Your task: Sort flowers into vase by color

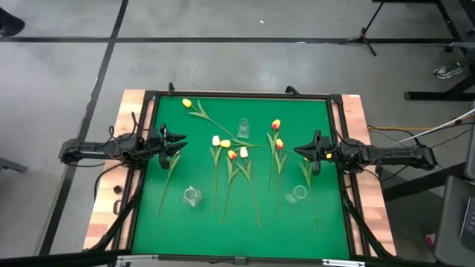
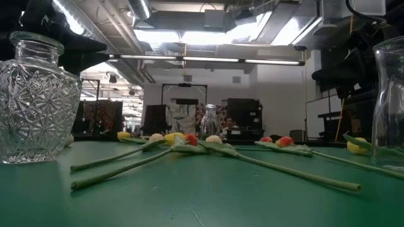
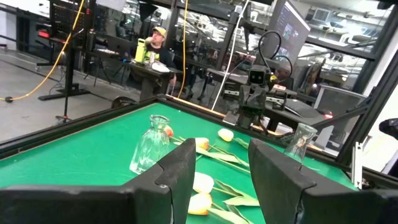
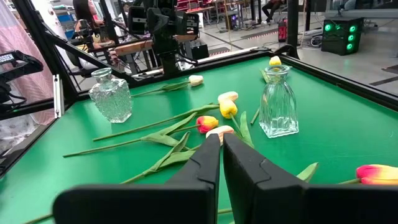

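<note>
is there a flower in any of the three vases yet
No, in the high view all three glass vases stand empty and the flowers lie flat on the green mat.

The flowers (image 1: 234,152) are artificial tulips with long thin green stems and leaves, all lying flat on the green mat, none in a vase. A yellow one (image 1: 187,103) lies toward 11 o'clock, its stem curving across toward the centre. At the centre lies a cluster: a white head (image 1: 216,140) beside a yellow head (image 1: 225,143), an orange-red one (image 1: 232,155) and another white one (image 1: 243,152), their stems running toward 6 o'clock except the yellow one's, which runs toward 3 o'clock. Toward 2 o'clock lie two orange-red heads with yellow (image 1: 276,124), one just below the other (image 1: 279,144). Another stem (image 1: 169,174) lies toward 8 o'clock and one (image 1: 310,189) toward 4 o'clock.
</note>
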Robot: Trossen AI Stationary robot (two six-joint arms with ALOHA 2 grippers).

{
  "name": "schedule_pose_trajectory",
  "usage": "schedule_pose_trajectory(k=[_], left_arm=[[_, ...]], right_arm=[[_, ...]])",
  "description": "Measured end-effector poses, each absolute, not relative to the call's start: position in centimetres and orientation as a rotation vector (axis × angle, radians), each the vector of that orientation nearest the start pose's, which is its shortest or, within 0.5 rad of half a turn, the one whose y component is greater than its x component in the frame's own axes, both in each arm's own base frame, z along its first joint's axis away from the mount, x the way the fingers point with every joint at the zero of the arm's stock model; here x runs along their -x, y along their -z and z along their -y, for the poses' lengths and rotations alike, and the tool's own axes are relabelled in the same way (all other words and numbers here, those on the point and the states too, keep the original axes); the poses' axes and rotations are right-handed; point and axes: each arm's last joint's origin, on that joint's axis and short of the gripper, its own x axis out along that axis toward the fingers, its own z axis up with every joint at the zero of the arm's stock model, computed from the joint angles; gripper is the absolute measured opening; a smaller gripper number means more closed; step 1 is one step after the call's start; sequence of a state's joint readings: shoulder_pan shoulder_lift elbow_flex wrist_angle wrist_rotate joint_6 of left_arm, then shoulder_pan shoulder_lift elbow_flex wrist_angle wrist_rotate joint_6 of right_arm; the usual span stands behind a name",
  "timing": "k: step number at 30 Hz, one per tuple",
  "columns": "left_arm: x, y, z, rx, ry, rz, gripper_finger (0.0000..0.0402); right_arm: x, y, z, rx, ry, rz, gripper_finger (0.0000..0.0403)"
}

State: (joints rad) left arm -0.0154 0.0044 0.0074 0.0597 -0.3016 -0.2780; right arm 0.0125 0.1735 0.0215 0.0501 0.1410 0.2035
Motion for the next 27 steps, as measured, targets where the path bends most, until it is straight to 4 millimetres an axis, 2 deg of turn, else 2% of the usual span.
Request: schedule_pose_trajectory(k=[27], left_arm=[[-9.61,-17.29,-0.71,0.29,-0.272,0.118,0.0145]], right_arm=[[-10.72,-16.13,0.27,-0.195,0.138,-0.089,0.0021]])
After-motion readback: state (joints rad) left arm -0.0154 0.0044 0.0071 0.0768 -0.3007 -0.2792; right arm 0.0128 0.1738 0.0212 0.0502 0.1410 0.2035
